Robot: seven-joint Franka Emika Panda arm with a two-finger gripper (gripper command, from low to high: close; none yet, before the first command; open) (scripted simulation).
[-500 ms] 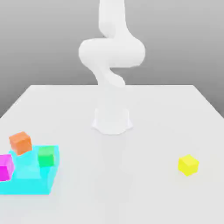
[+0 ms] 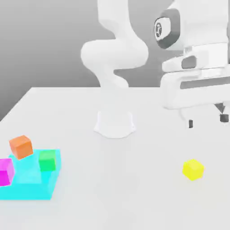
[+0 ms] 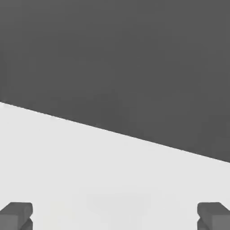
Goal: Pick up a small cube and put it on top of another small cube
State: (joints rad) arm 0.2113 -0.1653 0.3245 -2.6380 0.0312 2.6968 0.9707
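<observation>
Yellow against the pale surface (image 2: 134, 197), the small cube (image 2: 193, 169) sits alone on the exterior view's right, near us. Our end effector (image 2: 206, 120) hangs above and a little beyond it, fingers spread wide and empty. We should centre over the cube, square the fingers to its faces, then descend straight.

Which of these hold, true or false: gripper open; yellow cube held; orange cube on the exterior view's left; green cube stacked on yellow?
1. The gripper is open. True: its fingertips stand wide apart.
2. The yellow cube is held. False: it sits alone on the table, below the gripper.
3. The orange cube is on the exterior view's left. True.
4. The green cube is stacked on the yellow cube. False: it sits far away, by the cyan block.
</observation>
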